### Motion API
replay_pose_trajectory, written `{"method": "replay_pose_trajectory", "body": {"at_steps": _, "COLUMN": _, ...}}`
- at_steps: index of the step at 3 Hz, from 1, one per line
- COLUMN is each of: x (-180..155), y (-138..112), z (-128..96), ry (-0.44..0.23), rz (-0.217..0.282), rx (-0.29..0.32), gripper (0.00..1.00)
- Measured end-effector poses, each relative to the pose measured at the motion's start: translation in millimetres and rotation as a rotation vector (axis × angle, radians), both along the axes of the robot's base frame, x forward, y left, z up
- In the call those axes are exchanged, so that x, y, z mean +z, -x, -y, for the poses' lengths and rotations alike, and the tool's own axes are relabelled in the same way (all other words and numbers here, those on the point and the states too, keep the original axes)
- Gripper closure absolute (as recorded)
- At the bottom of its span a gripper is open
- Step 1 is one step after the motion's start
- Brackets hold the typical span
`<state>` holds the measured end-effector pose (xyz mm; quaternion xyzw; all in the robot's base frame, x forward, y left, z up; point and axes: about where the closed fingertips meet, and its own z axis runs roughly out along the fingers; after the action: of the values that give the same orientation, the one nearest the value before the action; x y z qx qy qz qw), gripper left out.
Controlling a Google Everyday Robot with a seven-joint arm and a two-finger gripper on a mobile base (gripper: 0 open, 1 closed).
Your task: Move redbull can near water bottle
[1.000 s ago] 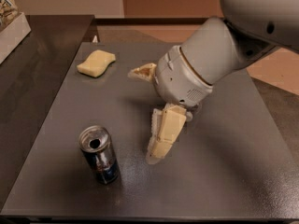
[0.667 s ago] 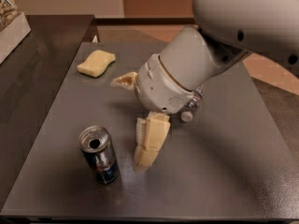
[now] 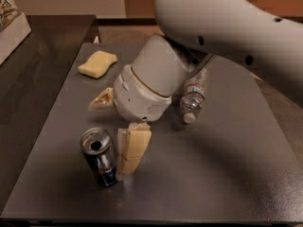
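The redbull can stands upright on the grey table at the front left, its opened silver top showing. The water bottle lies on the table right of centre, white cap toward the camera, its far end hidden behind my arm. My gripper is open, low over the table beside the can. One cream finger hangs just right of the can, close to its side. The other finger sticks out behind the can. The can sits in the gap between them, not gripped.
A yellow sponge lies at the back left of the table. A dark counter adjoins on the left, with a white box at its far corner. My large white arm fills the upper right of the view.
My gripper has moved left and toward the front, from the table's middle to right beside the can. The water bottle, hidden behind the arm before, now shows. The can has not moved.
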<state>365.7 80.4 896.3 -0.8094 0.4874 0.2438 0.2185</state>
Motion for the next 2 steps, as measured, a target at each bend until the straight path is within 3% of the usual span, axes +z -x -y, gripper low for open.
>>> {"method": "replay_pose_trajectory", "body": {"at_steps": 2, "x": 5.2, "y": 8.4, "z": -8.6, "ry": 0.004, "rz": -0.012, "rx": 0.076, "gripper": 0.64}}
